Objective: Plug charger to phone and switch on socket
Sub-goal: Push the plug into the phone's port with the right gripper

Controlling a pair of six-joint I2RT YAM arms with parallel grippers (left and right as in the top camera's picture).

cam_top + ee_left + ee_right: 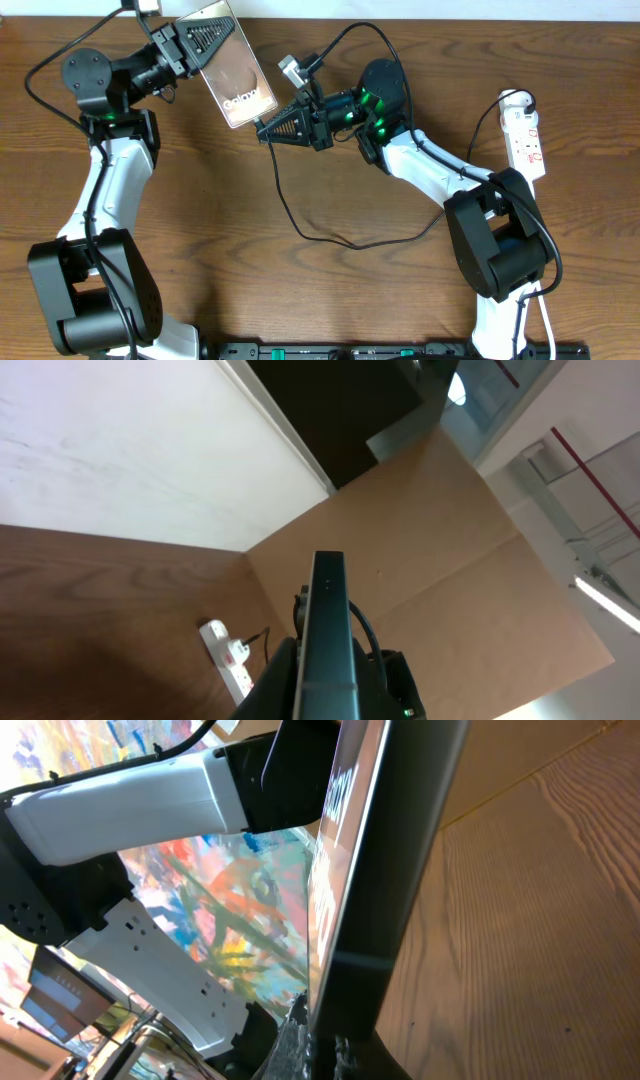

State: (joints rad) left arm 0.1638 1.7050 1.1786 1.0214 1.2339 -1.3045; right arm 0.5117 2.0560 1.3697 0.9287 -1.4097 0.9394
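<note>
Left gripper (pixel 205 40): jaws clenched on phone (pixel 240 78), held tilted above worktop (pixel 330 300). Right gripper (pixel 265 129): jaws grasping charger (pixel 300 228) tip at phone's lower edge. Cable loops rightward to socket (pixel 526 135), far right.

You're in what looks like a robotics lab or test room: a wood-grain table (pixel 330 290) carries a left arm (pixel 100 195) and a right arm (pixel 430 165), brown cardboard sheets (pixel 450 560) fence it off beside a plain white wall (pixel 120 450), and a strip light (pixel 605 600) hangs on an industrial ceiling.
</note>
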